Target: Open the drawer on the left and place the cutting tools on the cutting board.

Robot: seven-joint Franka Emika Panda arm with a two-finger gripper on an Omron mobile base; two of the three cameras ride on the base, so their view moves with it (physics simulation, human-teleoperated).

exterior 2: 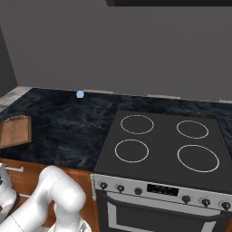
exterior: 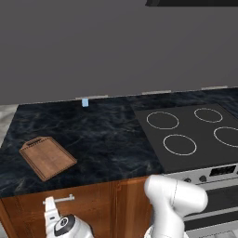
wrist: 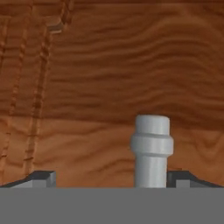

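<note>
Looking at the drawer (exterior: 60,209) under the counter (exterior: 93,135) at 7 o'clock, still closed: we'd grab its stiff, slick metal handle (wrist: 151,148) mid-bar. Our claw (wrist: 109,177) is spread wide around it. Cutting board (exterior: 47,157) sits at 9 o'clock.

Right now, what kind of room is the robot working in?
A kitchen, rendered rather than real. There's a black stovetop with four ring burners above an oven front with knobs, a dark marble-look counter with a wooden cutting board on it, and reddish wood drawer fronts below.
</note>
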